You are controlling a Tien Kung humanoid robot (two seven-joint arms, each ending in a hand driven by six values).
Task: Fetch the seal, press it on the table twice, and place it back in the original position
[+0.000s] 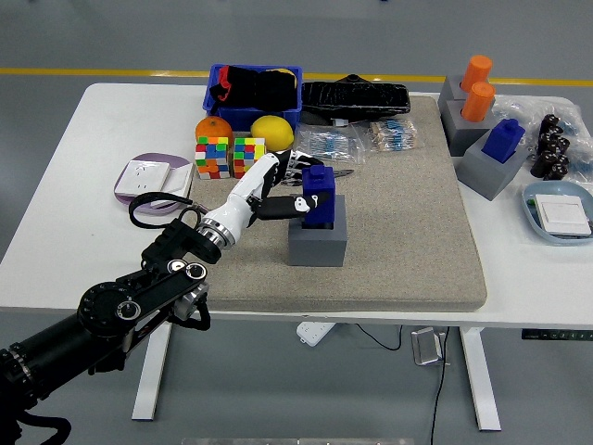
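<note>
My left hand (289, 190) was clamped on the blue seal (318, 196), which stood upright, partly raised from its grey holder (317, 239). The bare mat (408, 232) for pressing lay to its right on the worktop (93, 185).

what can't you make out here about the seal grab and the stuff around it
- Head view: the blue seal's base is hidden by the grey holder, so whether it has lifted clear is unknown.
- The left robot hand's far fingers are hidden behind the seal.
- Contents of the blue bin are dark and unclear.
- The right arm is outside the picture.
</note>
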